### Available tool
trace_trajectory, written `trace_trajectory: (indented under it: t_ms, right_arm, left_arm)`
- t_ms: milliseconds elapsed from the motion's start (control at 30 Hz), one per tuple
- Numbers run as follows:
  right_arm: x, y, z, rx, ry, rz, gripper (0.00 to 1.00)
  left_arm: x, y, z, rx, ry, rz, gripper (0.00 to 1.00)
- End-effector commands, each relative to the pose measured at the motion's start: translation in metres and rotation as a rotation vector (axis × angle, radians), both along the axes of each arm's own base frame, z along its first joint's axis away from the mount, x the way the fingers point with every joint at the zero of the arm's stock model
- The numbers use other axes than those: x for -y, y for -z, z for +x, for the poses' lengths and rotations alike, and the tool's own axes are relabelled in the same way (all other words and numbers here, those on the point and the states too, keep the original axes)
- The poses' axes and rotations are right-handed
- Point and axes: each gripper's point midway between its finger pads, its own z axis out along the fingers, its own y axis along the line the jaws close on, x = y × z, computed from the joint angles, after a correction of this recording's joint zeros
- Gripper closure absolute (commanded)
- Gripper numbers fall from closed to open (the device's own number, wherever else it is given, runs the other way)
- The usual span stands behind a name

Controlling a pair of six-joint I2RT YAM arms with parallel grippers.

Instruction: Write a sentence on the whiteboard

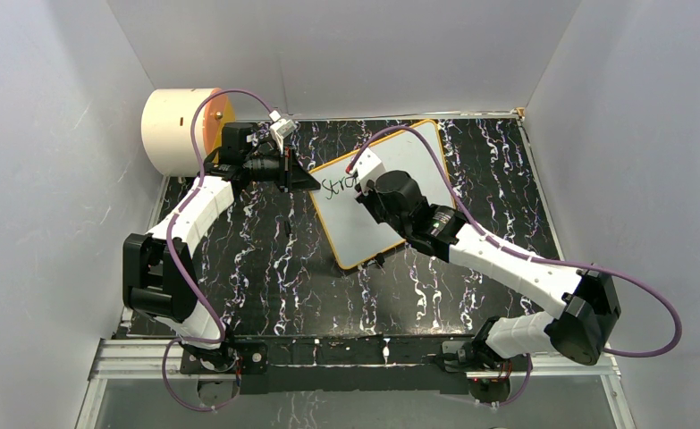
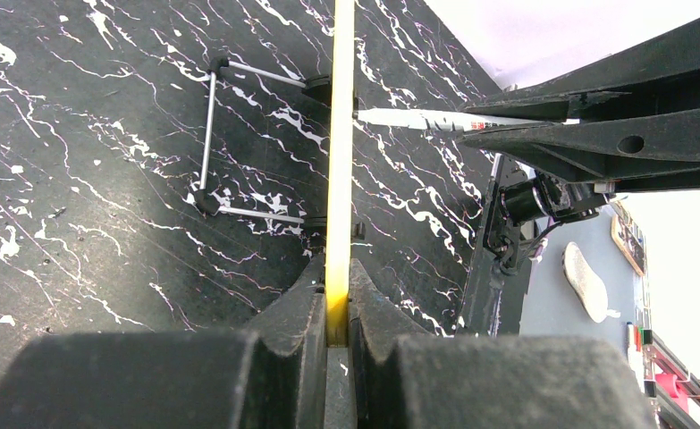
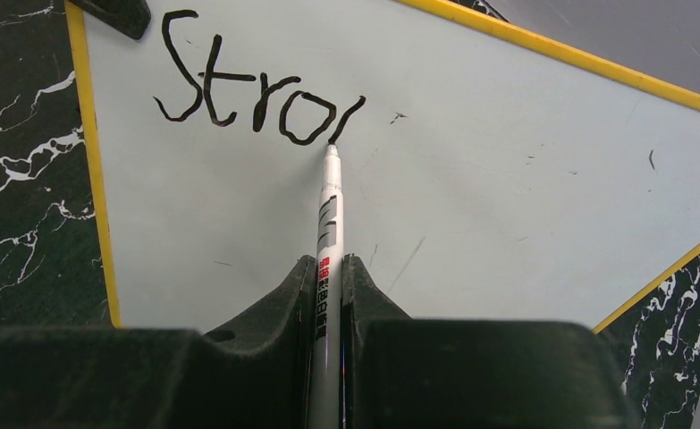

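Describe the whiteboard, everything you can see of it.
The whiteboard is a flat white rectangle with a thin orange-yellow frame and rounded corners, set skewed on the black marbled table. Black handwriting reads "Stro" plus an unfinished stroke; faint scuffs mark the rest. A wire stand with black feet shows behind it in the left wrist view. The left end effector is shut on its yellow edge; the marker in the right end effector touches its face.

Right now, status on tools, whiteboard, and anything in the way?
Left tool shut on whiteboard frame, steadying it. Right tool shut on marker, tip on board after "Stro". Board ahead of tip bare.
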Motion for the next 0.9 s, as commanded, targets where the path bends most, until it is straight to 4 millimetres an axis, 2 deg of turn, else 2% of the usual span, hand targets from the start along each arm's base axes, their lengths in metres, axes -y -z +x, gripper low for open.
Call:
trace_trajectory:
  t_ms: [0, 867]
  right_arm:
    - [0.003, -0.009, -0.002, 0.001, 0.006, 0.038, 1.0]
    - [0.002, -0.027, 0.014, 0.077, 0.042, 0.106, 1.0]
  left_arm:
    - [0.0, 0.001, -0.01, -0.002, 0.02, 0.004, 1.0]
    - [0.0, 0.0, -0.011, -0.001, 0.023, 0.002, 1.0]
